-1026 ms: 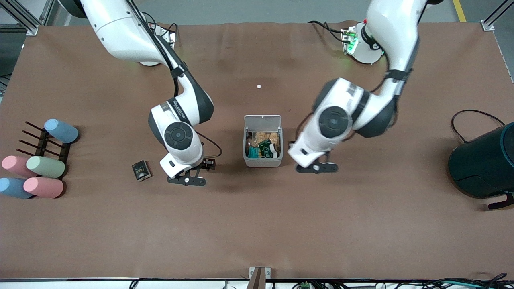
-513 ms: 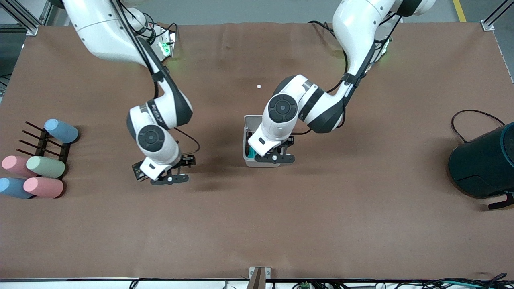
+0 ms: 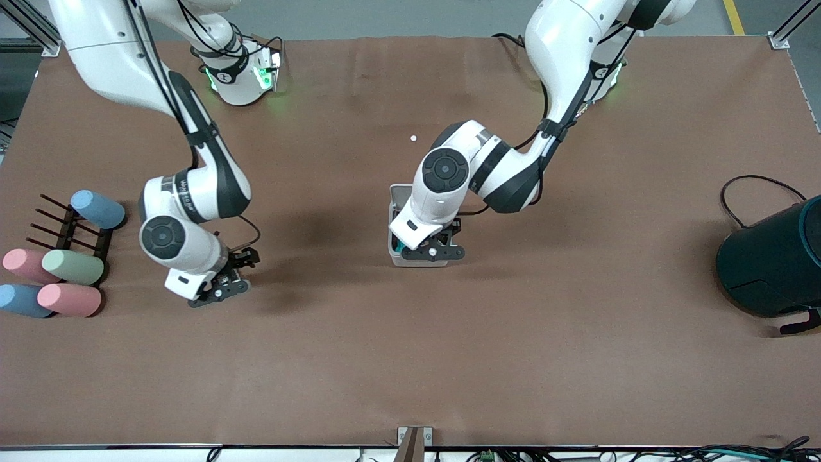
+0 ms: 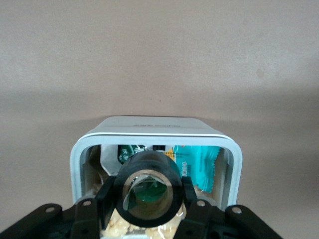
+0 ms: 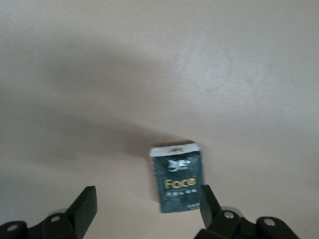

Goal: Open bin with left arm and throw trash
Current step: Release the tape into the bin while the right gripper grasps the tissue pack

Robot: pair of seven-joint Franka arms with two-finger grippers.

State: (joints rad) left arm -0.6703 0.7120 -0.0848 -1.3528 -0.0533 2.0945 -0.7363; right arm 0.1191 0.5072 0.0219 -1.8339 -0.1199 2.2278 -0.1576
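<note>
The left gripper [image 3: 431,251] hangs directly over the small square white-grey plastic bin [image 4: 155,130], its two black fingers [image 4: 198,211] pinched on a small black tape roll [image 4: 147,188] that is held just above the bin's open mouth. The left wrist view looks through the roll's hollow core and past it into the bin, where a teal printed wrapper [image 4: 195,165], a dark green and white packet [image 4: 127,152] and pale crumpled snack bags already lie. In the front view the bin [image 3: 392,212] stands near the middle of the brown table [image 3: 410,359] with its flat hinged lid swung up, mostly covered by the white left arm [image 3: 474,173] that reaches down from its green-lit base. The right gripper [image 3: 217,292] is low over the table toward the right arm's end, its black fingers [image 5: 83,206] spread wide and holding nothing. A small black printed packet [image 5: 177,177] lies flat on the table below the gap between them, lettered in gold. Beside that, at the table's edge, pastel blue, green and pink cylinders [image 3: 72,267] lie around a dark wire rack [image 3: 67,226]. A large dark teal round container [image 3: 773,260] stands at the left arm's end of the table.
</note>
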